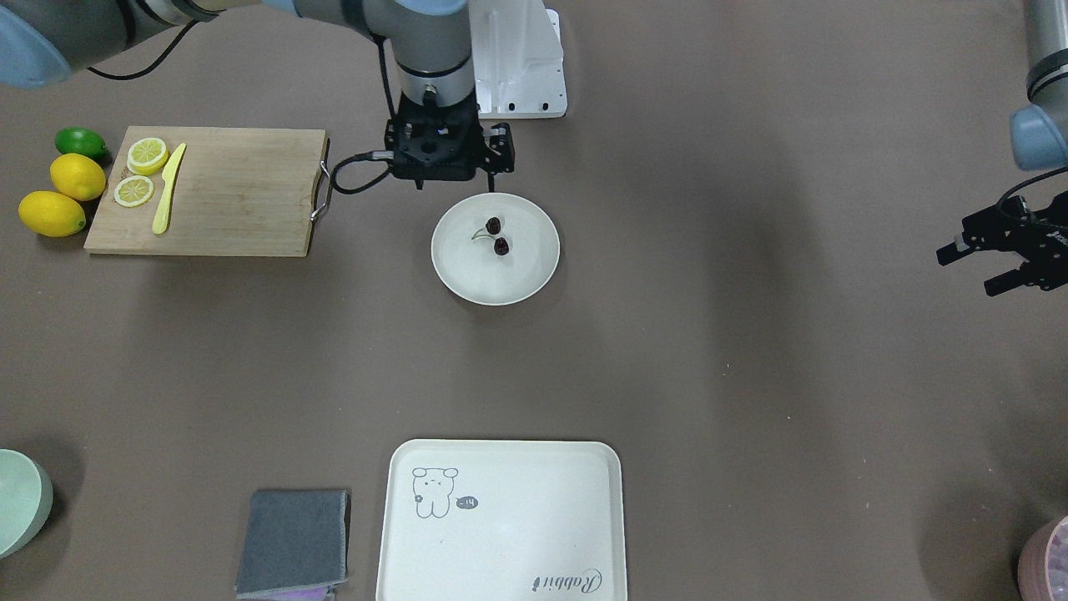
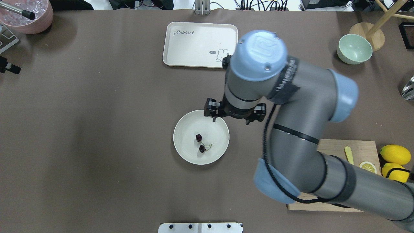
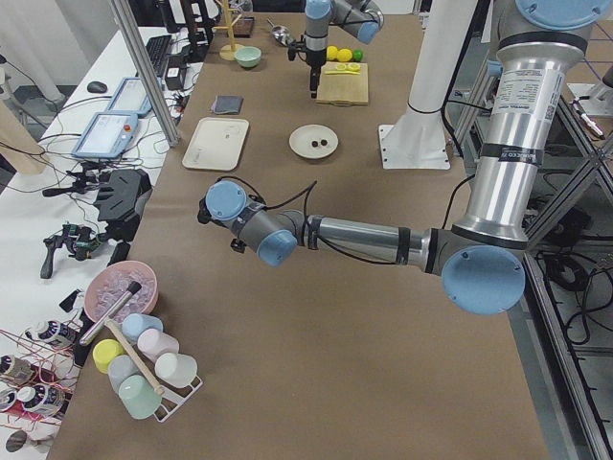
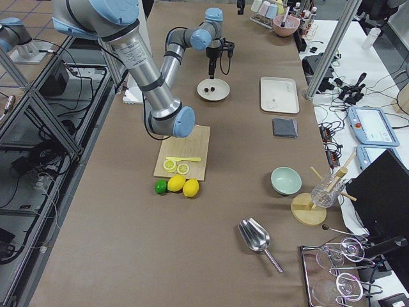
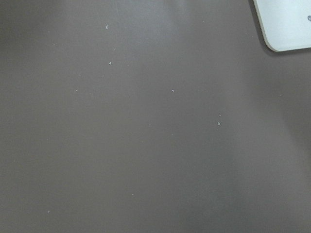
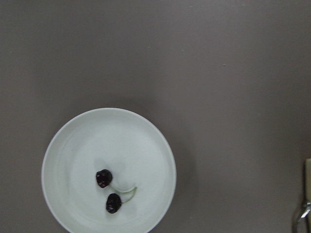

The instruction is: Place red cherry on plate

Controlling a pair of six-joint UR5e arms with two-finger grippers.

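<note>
The red cherry [image 1: 498,236], two tiny dark fruits joined by thin green stems, lies inside the round cream plate [image 1: 455,280] at the table's middle. The overhead view shows the cherry [image 2: 200,143] near the middle of the plate [image 2: 184,153], and the right wrist view shows the cherry [image 6: 109,190] on the plate [image 6: 60,145] from above. My right gripper [image 1: 455,179] hangs open over the plate's rim on the robot's side, apart from the cherry and holding nothing. My left gripper [image 1: 993,267] hovers open and empty far off at the table's end.
A wooden cutting board [image 1: 225,209] carries lemon slices and a yellow knife, with lemons and a lime [image 1: 81,143] beside it. The rabbit tray [image 1: 501,534], a grey cloth [image 1: 292,542], a mint bowl [image 1: 17,501] and a pink bowl [image 1: 1047,559] line the operators' edge.
</note>
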